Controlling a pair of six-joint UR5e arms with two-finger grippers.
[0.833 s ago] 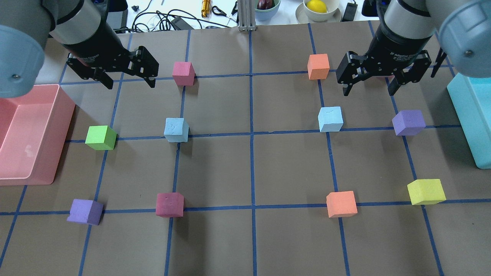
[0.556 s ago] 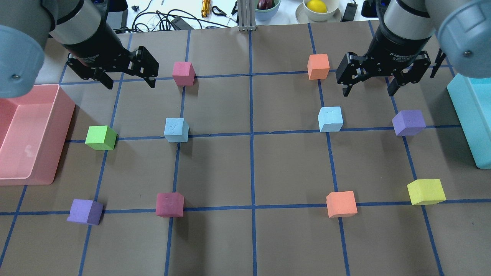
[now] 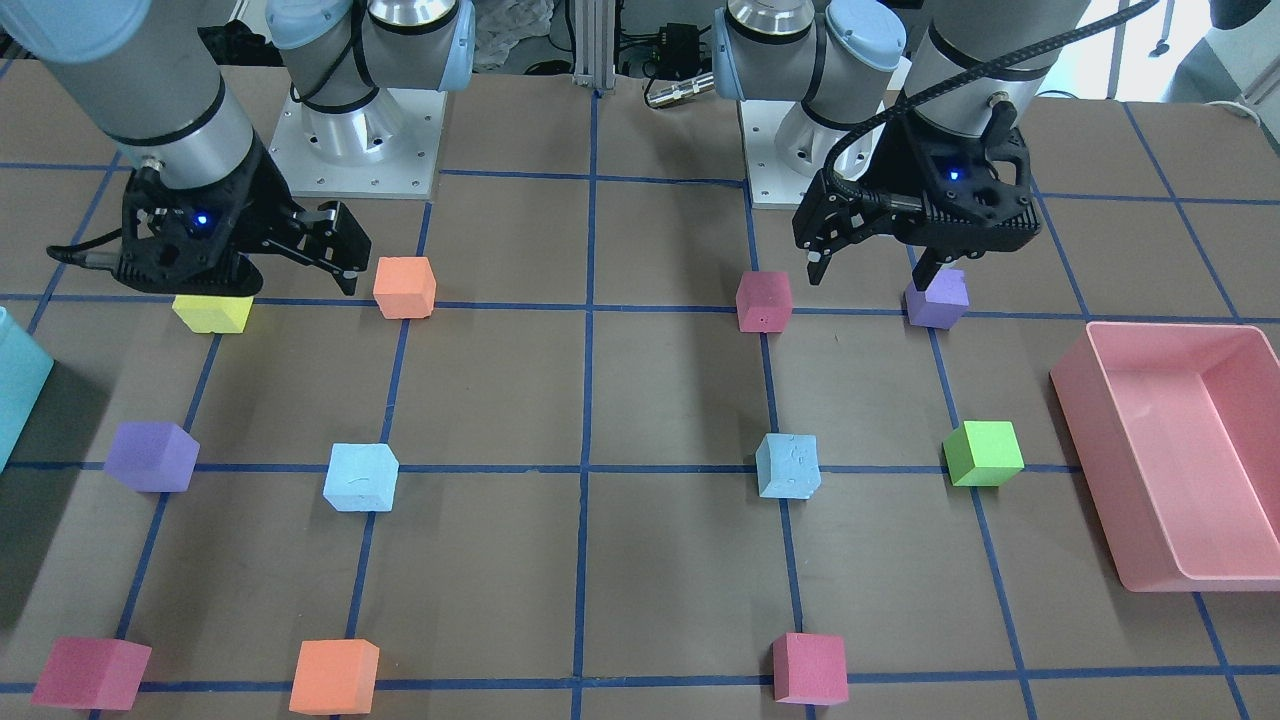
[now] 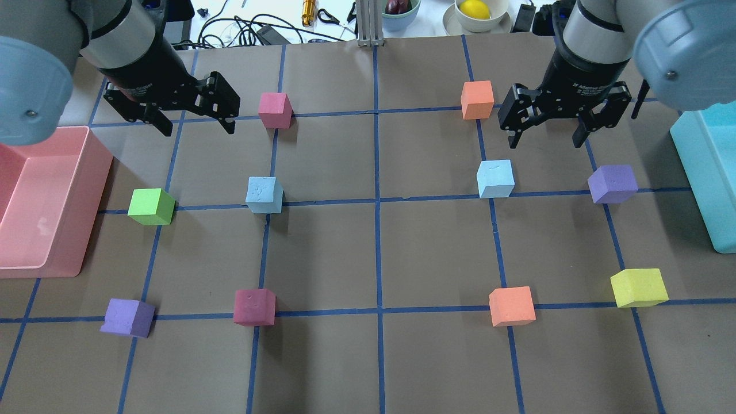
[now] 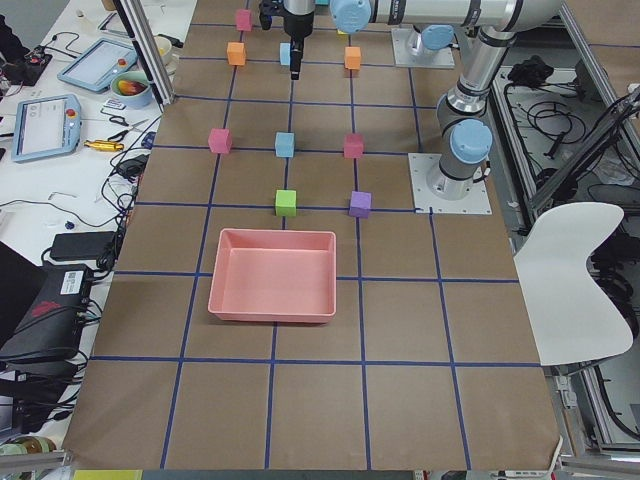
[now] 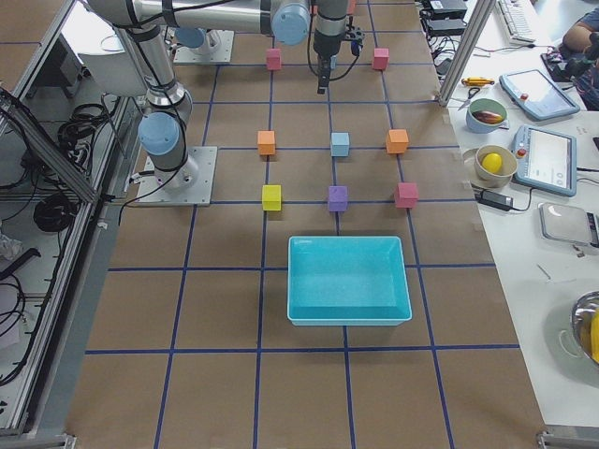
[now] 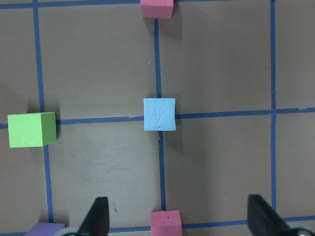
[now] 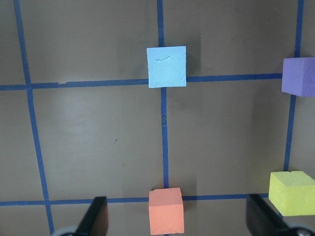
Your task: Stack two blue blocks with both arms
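Note:
Two pale blue blocks sit on the brown gridded table. One [image 4: 264, 195] is left of centre in the top view, also seen in the front view [image 3: 788, 465] and the left wrist view [image 7: 159, 114]. The other [image 4: 495, 179] is right of centre in the top view, also seen in the front view [image 3: 361, 477] and the right wrist view [image 8: 167, 66]. My left gripper [image 4: 198, 123] [image 3: 870, 278] hovers open and empty, behind and to the left of the left block. My right gripper [image 4: 545, 138] [image 3: 290, 285] hovers open and empty, behind and to the right of the right block.
A pink bin [image 4: 95, 172] stands at the left edge and a teal bin [image 4: 701, 172] at the right. Other cubes: green [image 4: 150, 207], pink [image 4: 275, 110], orange [image 4: 477, 99], purple [image 4: 612, 184], yellow [image 4: 638, 287], orange [image 4: 512, 306], maroon [image 4: 254, 307], purple [image 4: 127, 317].
My right gripper has lowered a little. My left gripper has barely moved. Both stay open; no block has moved.

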